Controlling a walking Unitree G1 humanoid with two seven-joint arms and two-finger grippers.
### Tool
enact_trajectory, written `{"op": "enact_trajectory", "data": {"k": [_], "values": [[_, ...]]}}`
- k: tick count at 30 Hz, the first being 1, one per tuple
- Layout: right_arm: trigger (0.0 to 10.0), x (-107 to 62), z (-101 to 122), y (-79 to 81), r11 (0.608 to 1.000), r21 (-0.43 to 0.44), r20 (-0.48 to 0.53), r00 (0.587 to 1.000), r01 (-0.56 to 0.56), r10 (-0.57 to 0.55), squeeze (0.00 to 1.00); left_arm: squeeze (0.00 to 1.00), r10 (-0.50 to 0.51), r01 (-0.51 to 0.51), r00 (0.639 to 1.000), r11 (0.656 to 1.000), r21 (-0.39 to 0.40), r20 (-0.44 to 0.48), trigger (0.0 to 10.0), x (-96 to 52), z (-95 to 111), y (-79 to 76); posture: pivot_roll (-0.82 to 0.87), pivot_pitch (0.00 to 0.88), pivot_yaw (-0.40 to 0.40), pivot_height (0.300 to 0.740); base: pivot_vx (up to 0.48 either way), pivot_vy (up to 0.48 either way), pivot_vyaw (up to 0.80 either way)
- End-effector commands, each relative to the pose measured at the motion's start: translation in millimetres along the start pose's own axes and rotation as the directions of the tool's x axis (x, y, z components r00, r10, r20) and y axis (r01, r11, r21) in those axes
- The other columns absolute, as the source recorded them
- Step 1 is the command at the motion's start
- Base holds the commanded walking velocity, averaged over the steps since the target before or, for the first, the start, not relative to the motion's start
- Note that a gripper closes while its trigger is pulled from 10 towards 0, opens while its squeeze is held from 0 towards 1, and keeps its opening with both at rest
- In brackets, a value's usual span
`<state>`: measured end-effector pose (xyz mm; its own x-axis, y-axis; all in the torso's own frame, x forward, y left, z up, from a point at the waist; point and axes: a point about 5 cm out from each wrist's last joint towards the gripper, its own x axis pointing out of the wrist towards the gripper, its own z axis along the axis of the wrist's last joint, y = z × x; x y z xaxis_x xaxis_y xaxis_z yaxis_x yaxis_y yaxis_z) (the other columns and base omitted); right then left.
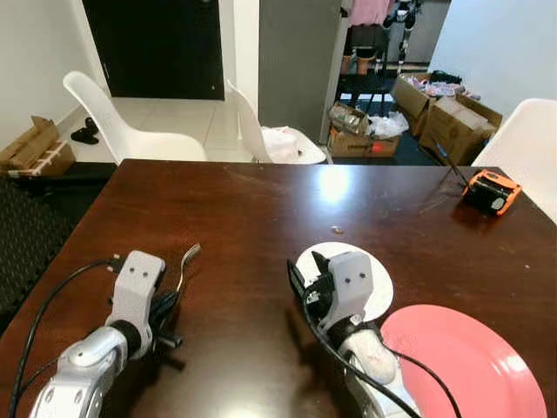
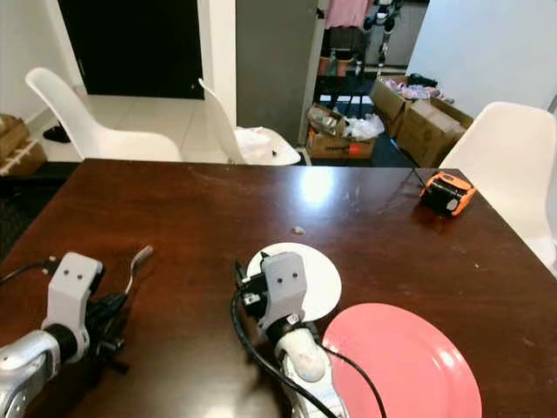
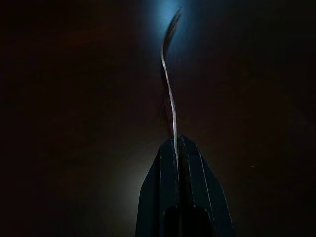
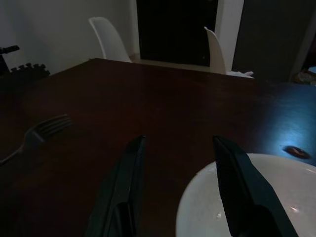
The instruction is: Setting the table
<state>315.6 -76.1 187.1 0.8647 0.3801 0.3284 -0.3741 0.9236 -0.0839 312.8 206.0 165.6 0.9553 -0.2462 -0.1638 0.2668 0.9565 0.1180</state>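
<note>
- Dark brown table (image 1: 261,209) spreads before you; white chairs (image 1: 122,122) stand at its far side, and boxes (image 1: 452,122) sit on the floor beyond.
- Your left gripper (image 3: 178,148) is low over the table's near left part, its fingers pressed together on the handle of a fork (image 1: 187,261).
- From the left wrist you see the fork edge-on, running away from the fingertips, tines curving at the far end.
- From the head you see its tines point toward the far side, just left of the table's middle.
- Your right gripper (image 4: 180,148) hovers at the near left edge of a small white plate (image 1: 379,287), fingers spread, holding nothing.
- A pink plate (image 1: 470,366) lies just right of the white one, at the near edge.
- An orange-and-black device (image 1: 492,190) sits at the far right.
</note>
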Motion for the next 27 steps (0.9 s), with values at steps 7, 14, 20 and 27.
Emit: {"op": "enact_trajectory", "data": {"k": [7, 14, 20, 27], "values": [[10.0, -0.2, -3, -2.4, 1.0, 0.012, -0.006, 1.0, 0.01, -0.01, 0.0, 0.0, 0.003, 0.012, 0.992, 0.992, 0.128, -0.123, 10.0, 2.4, -22, -11.1, 0.05, 0.149, 0.068, 0.74, 0.0, 0.0, 0.0], [10.0, -0.7, -3, -3.5, 1.0, 0.01, -0.005, 1.0, 0.016, -0.016, 0.0, 1.0, 0.055, -0.017, 0.978, 0.983, 0.184, -0.203, 10.0, 5.0, -41, -9.1, 0.05, 0.141, 0.07, 0.74, 0.0, 0.0, 0.0], [10.0, -0.7, -3, -4.0, 1.0, 0.008, -0.003, 1.0, 0.016, -0.016, 0.0, 1.0, 0.077, -0.035, 0.974, 0.981, 0.19, -0.215, 10.0, 9.0, -43, -3.4, 0.05, 0.137, 0.069, 0.74, 0.0, 0.0, 0.0], [10.0, -0.1, -3, -4.1, 1.0, 0.008, -0.003, 1.0, 0.015, -0.015, 0.0, 0.0, 0.092, -0.054, 0.967, 0.985, 0.165, -0.236, 6.3, 19.4, -44, 8.6, 0.05, 0.134, 0.071, 0.74, 0.0, 0.0, 0.0]]}}
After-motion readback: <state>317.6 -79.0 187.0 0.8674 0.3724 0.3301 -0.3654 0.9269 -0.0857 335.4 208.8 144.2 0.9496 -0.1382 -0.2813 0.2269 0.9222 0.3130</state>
